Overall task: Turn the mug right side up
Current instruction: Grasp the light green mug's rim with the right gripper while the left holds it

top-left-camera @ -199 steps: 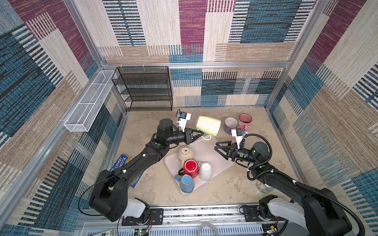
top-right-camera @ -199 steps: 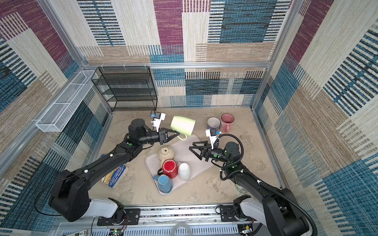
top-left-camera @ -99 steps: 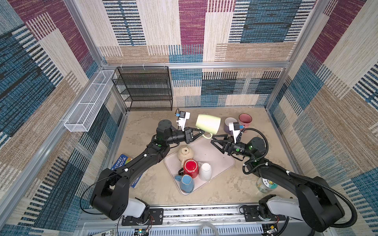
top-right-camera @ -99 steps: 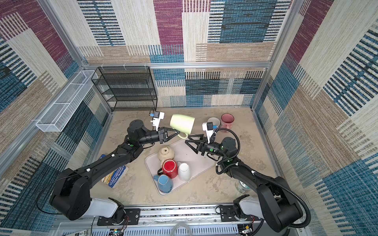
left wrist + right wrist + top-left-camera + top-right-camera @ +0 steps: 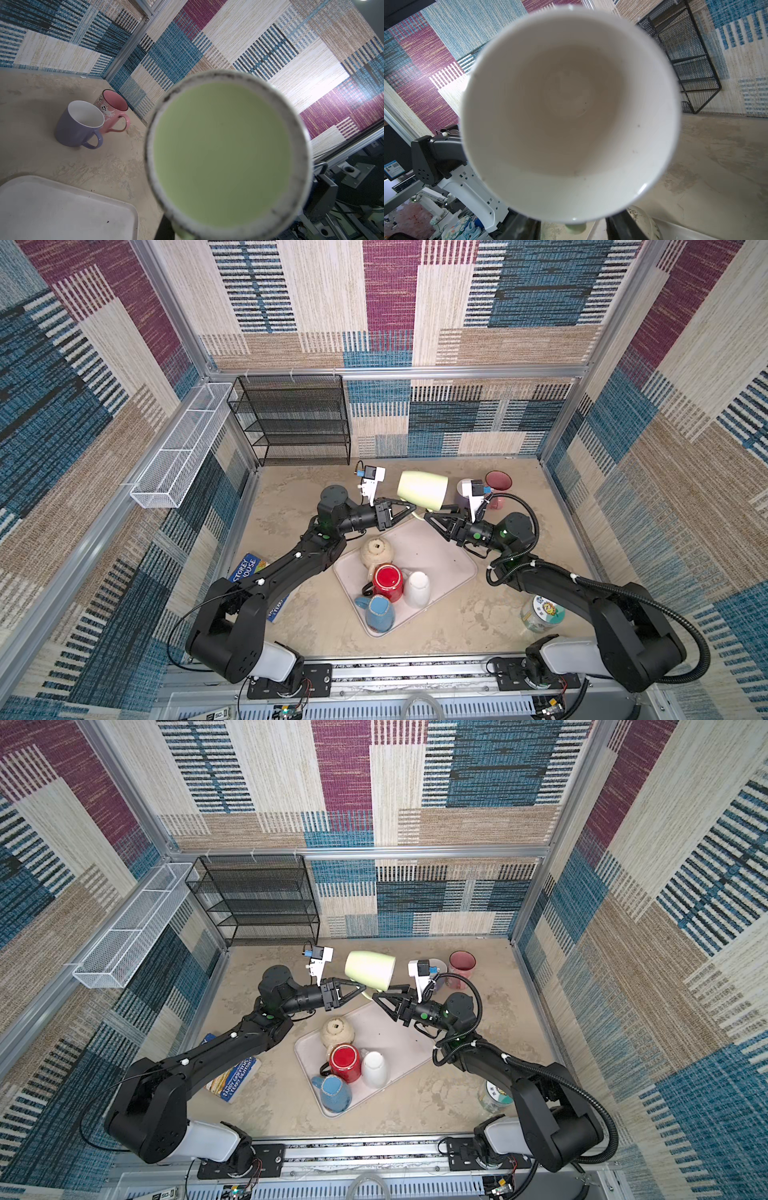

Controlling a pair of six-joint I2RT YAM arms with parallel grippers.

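Observation:
A pale green mug (image 5: pixel 422 489) (image 5: pixel 370 969) hangs on its side above the table's back middle. Its base faces the left arm and its mouth faces the right arm. My left gripper (image 5: pixel 409 512) (image 5: pixel 360 989) is shut on the mug's handle under the body. In the left wrist view the green base (image 5: pixel 224 153) fills the picture, with one dark finger (image 5: pixel 166 228) below it. My right gripper (image 5: pixel 430 516) (image 5: pixel 378 997) is open just below the rim. In the right wrist view the white inside (image 5: pixel 571 104) faces me. Both fingers (image 5: pixel 521 228) stand apart from the green handle (image 5: pixel 575 228).
A white tray (image 5: pixel 449 560) below holds upside-down beige (image 5: pixel 376 549), red (image 5: pixel 388 580), white (image 5: pixel 417 588) and blue (image 5: pixel 378 612) mugs. Purple (image 5: pixel 79 124) and pink (image 5: pixel 498 483) mugs stand upright at the back right. A jar (image 5: pixel 542 612), a book (image 5: pixel 249 568) and a black rack (image 5: pixel 295 418) are nearby.
My right gripper has moved left and back up to the mug's mouth, and its jaws have narrowed. The left gripper has kept its hold on the mug and hardly moved.

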